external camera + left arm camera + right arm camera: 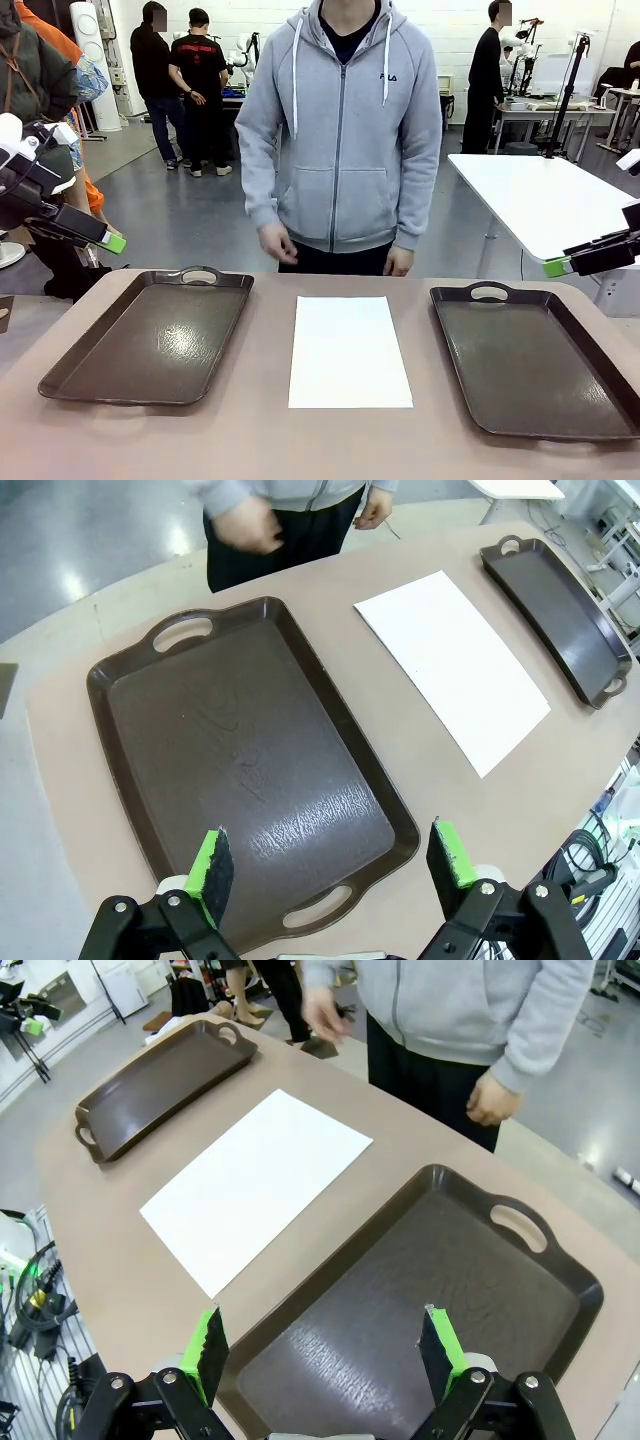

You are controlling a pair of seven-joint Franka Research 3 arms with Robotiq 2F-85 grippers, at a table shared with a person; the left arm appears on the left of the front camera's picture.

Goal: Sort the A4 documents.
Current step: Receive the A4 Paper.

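A white A4 document (349, 350) lies flat on the table between two dark brown trays; it also appears as the white sheet (452, 665) in the left wrist view and the sheet (258, 1183) in the right wrist view. My left gripper (332, 860) hangs open above the near end of the left tray (245, 765), holding nothing. My right gripper (326, 1350) hangs open above the near edge of the right tray (430, 1300), also empty. In the front view the left gripper's fingertips (112, 242) and the right gripper's fingertips (556, 266) sit high at the picture's sides.
The left tray (155, 335) and right tray (530, 365) hold nothing. A person in a grey hoodie (345, 130) stands at the far edge, hands (275, 243) hanging just beyond the table. A white table (545, 200) stands behind on the right.
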